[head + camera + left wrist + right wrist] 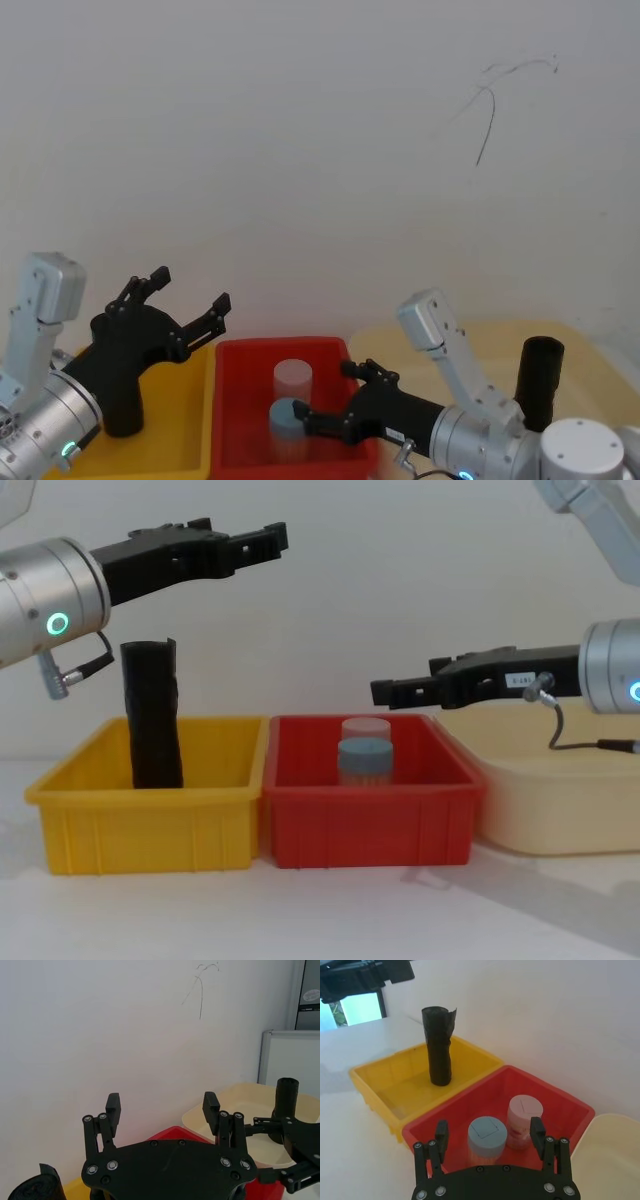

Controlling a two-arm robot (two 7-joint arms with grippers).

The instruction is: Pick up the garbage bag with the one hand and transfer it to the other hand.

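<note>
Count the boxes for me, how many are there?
3: the yellow box on the robot's left, the red box in the middle, the cream tub on its right.

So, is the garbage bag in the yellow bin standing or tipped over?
Upright: the garbage bag stands on end inside the yellow bin.

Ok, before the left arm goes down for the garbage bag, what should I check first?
1. The garbage bag stands upright in the yellow bin: ok.
2. The left gripper has its fingers open: ok.
3. The left gripper is around the bag: not ok, it hangs above the bag's top.
4. The right gripper has its fingers open to receive: ok, over the red bin.
5. The bag is firm enough to stay rolled when squeezed: cannot tell.
</note>
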